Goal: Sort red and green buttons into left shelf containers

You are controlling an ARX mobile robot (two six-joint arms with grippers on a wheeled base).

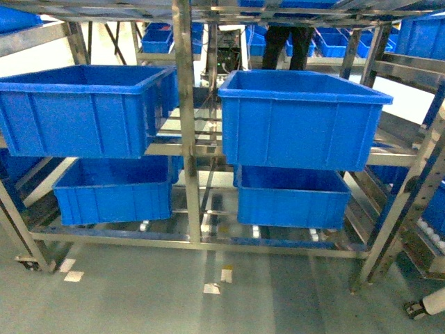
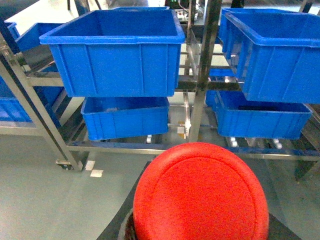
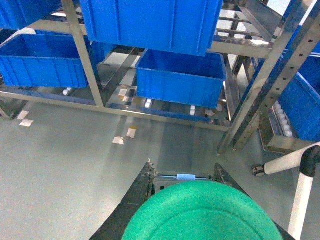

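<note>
Steel rack [image 1: 186,139] on grey floor [image 1: 139,292]. Caster [image 1: 28,263] under rack's left post. White tape scraps [image 1: 69,270] on floor before rack. Person's dark legs [image 1: 288,43] behind rack.

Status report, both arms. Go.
Left gripper shut on red mushroom-cap button. Right gripper shut on green mushroom-cap button. Blue plastic bins ahead; path clear.

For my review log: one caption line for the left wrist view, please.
Left gripper holds the red button facing the steel shelf with its blue bins.
</note>
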